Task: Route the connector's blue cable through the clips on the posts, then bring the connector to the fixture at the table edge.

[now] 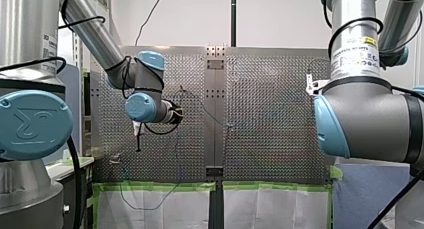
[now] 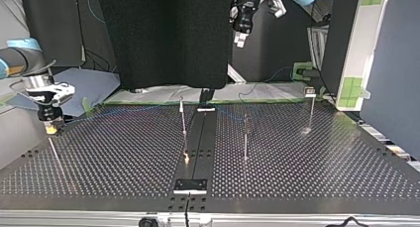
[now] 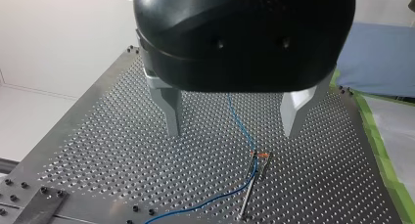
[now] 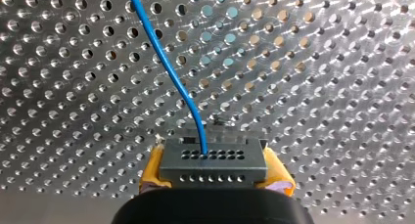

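- Connector (image 4: pixel 214 158): a small grey block with two rows of holes. It is clamped between the yellow pads (image 4: pixel 152 172) of my right gripper (image 4: pixel 216 177) and held just above the perforated table (image 4: pixel 318 87). I cannot tell whether it touches the surface.
- Blue cable (image 4: pixel 166 62): leaves one hole in the connector's upper row, rises in a curve and runs away across the table.
- My right gripper in the top view (image 2: pixel 51 129): low over the table at that view's left edge, close to the table's side border.
- Blue cable in the left wrist view (image 3: pixel 240 126): crosses the table under my left gripper (image 3: pixel 234 132), meets the clip (image 3: pixel 258 155) on top of a thin post (image 3: pixel 248 192), then bends away toward the table's centre strip. I cannot tell whether it is seated in the clip.
- My left gripper: metal fingers (image 3: pixel 172 114) spread wide, with nothing between them. In the top view it (image 2: pixel 241 38) hangs high above the far side of the table, well apart from my right gripper.
- Three slender posts (image 2: pixel 245 140): upright near the middle and toward the right of the top view, on either side of a dark centre strip (image 2: pixel 198 142).
- Green tape (image 1: pixel 160 186): lines the table's near edge in the front view.
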